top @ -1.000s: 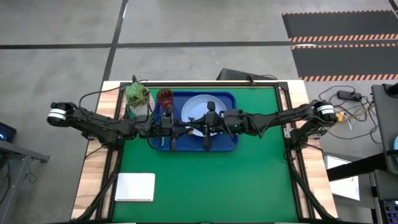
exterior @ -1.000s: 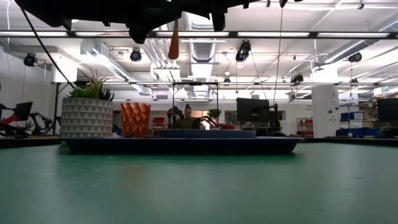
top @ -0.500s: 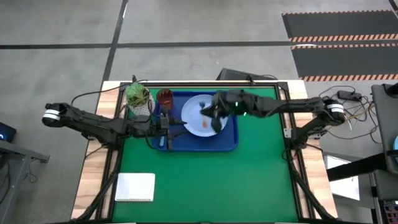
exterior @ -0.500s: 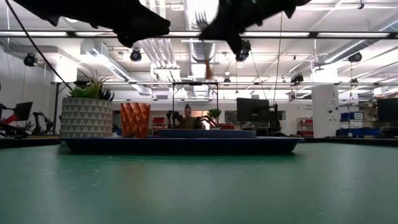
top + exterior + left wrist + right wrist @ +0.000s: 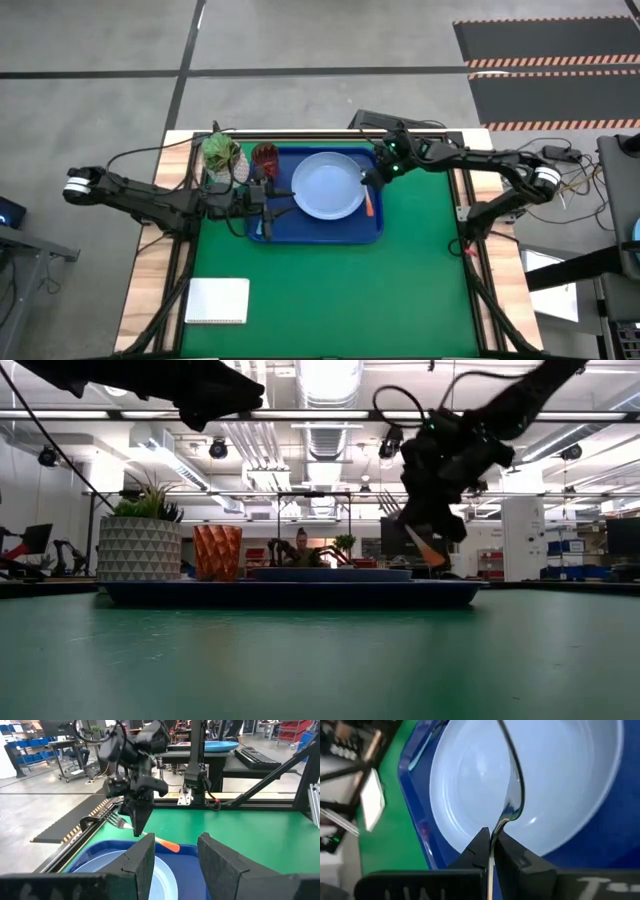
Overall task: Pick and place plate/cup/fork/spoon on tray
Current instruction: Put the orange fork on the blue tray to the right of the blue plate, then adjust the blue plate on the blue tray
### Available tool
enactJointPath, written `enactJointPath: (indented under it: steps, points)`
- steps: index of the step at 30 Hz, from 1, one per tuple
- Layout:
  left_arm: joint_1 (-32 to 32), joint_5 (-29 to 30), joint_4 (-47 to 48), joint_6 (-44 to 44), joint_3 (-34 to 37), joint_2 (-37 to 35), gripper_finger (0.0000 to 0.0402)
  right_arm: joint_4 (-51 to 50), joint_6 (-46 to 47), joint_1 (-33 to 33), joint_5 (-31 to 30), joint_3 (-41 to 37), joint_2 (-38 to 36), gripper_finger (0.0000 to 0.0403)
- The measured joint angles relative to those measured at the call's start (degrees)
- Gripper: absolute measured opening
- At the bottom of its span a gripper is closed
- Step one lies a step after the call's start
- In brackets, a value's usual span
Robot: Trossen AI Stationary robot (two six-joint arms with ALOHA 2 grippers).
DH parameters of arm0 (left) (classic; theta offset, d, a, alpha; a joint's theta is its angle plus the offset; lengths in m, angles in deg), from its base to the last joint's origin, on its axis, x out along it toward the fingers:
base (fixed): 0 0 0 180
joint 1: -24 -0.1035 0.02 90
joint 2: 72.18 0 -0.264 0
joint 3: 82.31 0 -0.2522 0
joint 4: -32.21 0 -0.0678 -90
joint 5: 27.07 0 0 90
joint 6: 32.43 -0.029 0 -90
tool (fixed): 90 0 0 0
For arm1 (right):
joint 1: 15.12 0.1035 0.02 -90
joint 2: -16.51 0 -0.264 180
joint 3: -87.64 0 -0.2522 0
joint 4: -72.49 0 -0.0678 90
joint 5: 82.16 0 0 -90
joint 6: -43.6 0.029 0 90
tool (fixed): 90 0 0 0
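Tray (image 5: 312,231): the dark-blue tray is being carried by the green bench (image 5: 330,290), toward its far edge, between the two arms.
Plate (image 5: 327,186): the light-blue plate is being shown lying flat inside the tray, filling most of its middle and right part.
Cup (image 5: 265,157): the red cup is being shown upright in the tray's far left corner, just beside the white plant pot (image 5: 222,158), which is standing outside the tray.
Fork (image 5: 368,200): the orange handle is being seen over the tray's right part, just beside the plate's rim; the thin metal neck is being pinched by the right fingers, and the handle is being hung downward and tilted above the tray in the low view.
Spoon (image 5: 256,228): only a pale-blue handle is being glimpsed at the tray's left edge, near the left arm; its bowl cannot be made out.
Right gripper (image 5: 374,178): it is being held above the tray's right rim, its fingers (image 5: 485,845) being pressed together on the fork's thin metal neck.
Left gripper (image 5: 272,196): it is being held low over the tray's left part, its fingers (image 5: 142,860) being kept spread apart with nothing between them.
Notepad (image 5: 218,300): the white square pad is being shown on the bench's near left corner, well apart from the tray.
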Motion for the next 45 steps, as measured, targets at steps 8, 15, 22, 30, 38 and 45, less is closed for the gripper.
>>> enactJointPath:
  steps: [8, 15, 22, 30, 38, 45]
  points:
    - [-0.04, 2.31, 0.01, -0.46, 0.0, 0.03, 0.013, 7.18, 4.47, -5.39, 2.08, -7.65, 0.36, 0.0008]
    - [-0.03, 3.04, 0.0, -0.48, 0.0, 0.05, 0.013, 8.62, 4.01, -6.68, -1.27, -10.0, 0.4, 0.0008]
    - [-0.02, 3.04, -0.02, -0.49, 0.0, 0.07, 0.013, 8.67, 3.99, -5.79, -2.55, -10.31, 0.43, 0.0008]
    - [-0.02, 3.05, -0.02, -0.49, 0.0, 0.07, 0.013, 8.59, 3.97, -4.21, -8.62, -10.38, 0.43, 0.0019]
    - [-0.04, 3.05, -0.04, -0.48, 0.0, 0.07, 0.013, 8.56, 3.49, -4.21, -9.46, -10.4, 0.45, 0.0053]
    - [-0.02, 3.03, -0.04, -0.48, 0.0, 0.07, 0.013, 8.56, 3.02, -4.21, -9.51, -10.4, 0.45, 0.0071]
